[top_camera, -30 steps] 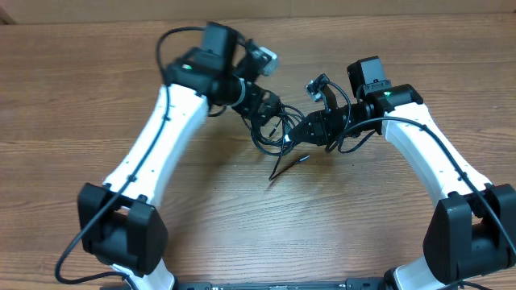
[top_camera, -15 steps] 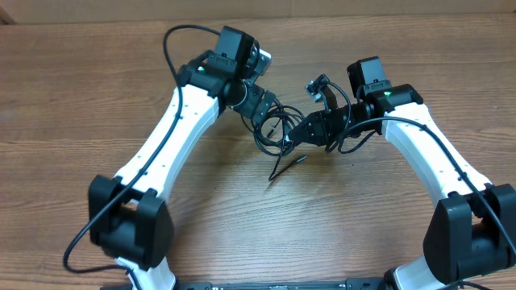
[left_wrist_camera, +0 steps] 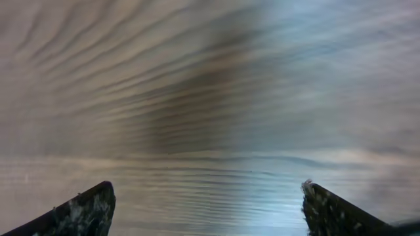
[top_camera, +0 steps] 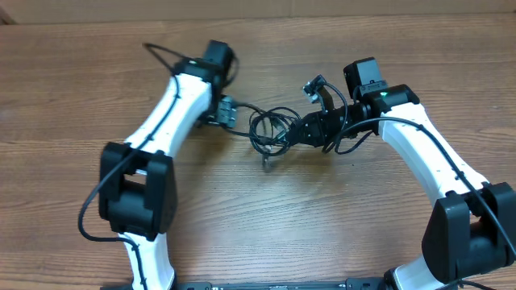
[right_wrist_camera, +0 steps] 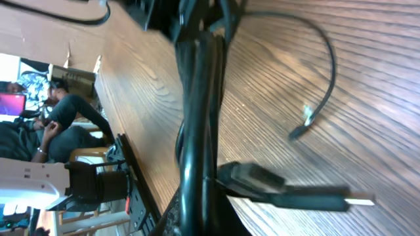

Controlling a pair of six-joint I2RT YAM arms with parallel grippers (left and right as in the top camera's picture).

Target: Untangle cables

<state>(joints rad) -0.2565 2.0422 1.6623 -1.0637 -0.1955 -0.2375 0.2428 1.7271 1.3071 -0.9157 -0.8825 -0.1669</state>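
**A:** Where are the cables (right_wrist_camera: 197, 111)?

**B:** In loose loops at mid-tabletop (top_camera: 339, 225), between the two arms. The right pincer (top_camera: 300, 129) is pressed together on the bundle, and one plug end (right_wrist_camera: 262, 178) sticks out near the grip.

**A:** And the left pincer (left_wrist_camera: 207, 210)?

**B:** Spread wide, with only blurred wood between its fingers. It sits near the loops; whether it touches them, I can't tell.

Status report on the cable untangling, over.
Left gripper open, empty, above the table. Right gripper shut on cables, looped in a tangle, one plug end loose. Nothing else in the way.
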